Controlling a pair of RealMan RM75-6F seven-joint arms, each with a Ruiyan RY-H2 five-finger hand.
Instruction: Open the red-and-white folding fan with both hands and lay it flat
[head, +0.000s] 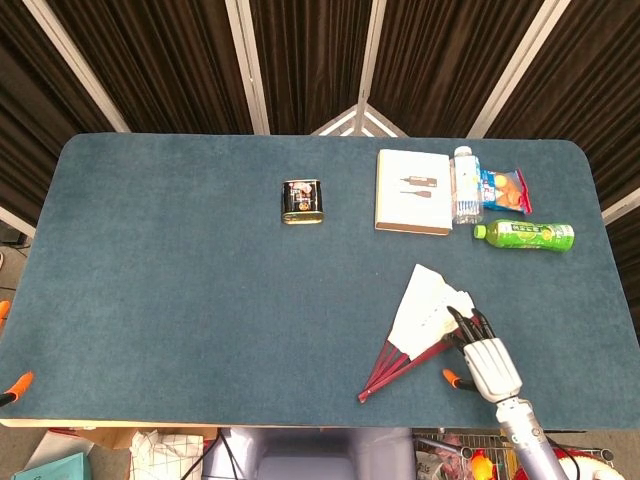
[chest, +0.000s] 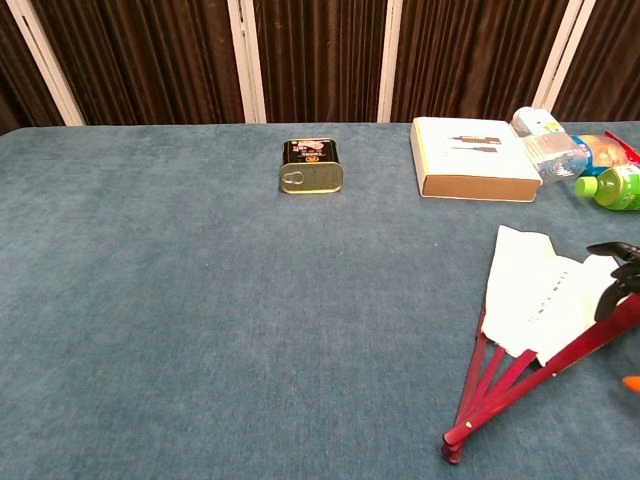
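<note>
A blue felt table stood before dark curtains. The right hand hovered at the near right edge, fingers apart and holding nothing, fingertips over the outer red rib of the half-spread fan. The fan lay just to its left, its long axis running from the near pivot up and rightward. The left hand's fingertips showed at the left edge, so the right looked nearer.

Blue felt counter. Small tin can on its side, alone, mid-back. Right rear cluster: flat white box; clear water bottle just beside it; snack packet next; green drink bottle lying in front. Dark curtains behind.
</note>
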